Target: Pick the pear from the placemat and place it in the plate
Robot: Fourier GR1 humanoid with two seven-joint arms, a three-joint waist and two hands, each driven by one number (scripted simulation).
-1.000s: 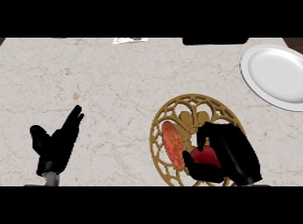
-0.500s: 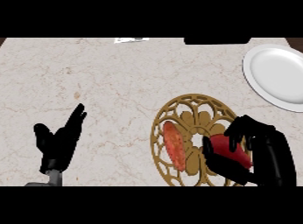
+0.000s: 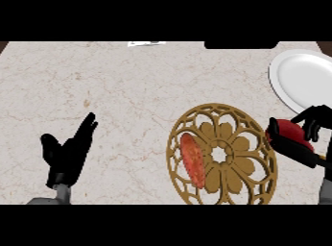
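Lifted clear of the placemat since half a second ago, the pear (image 3: 290,129) is now riding in the right hand (image 3: 302,139), which has swung out from over the gold disc to its right edge, toward the plate. That red fruit is sitting inside the hand's curl, with fingers (image 3: 317,117) arching over its top and far side and the thumb side cupping it from below, so only the upper left of it is showing. It is hanging just off the right rim of the placemat (image 3: 222,153), between the placemat and the plate (image 3: 307,77), and it is not yet over the white dish. One pear is showing in the hand, and one elongated red-orange item (image 3: 192,158) is lying on the left half of the placemat, along its inner ring. One round gold openwork placemat, one white plate at the upper right, both on the pale marble counter (image 3: 112,81). The right forearm is coming in from the lower right corner, hand angling up and inward. Over on the left, the left hand (image 3: 66,153) is resting open near the lower edge, fingers straight and pointing up and to the right, thumb spread apart, touching nothing.
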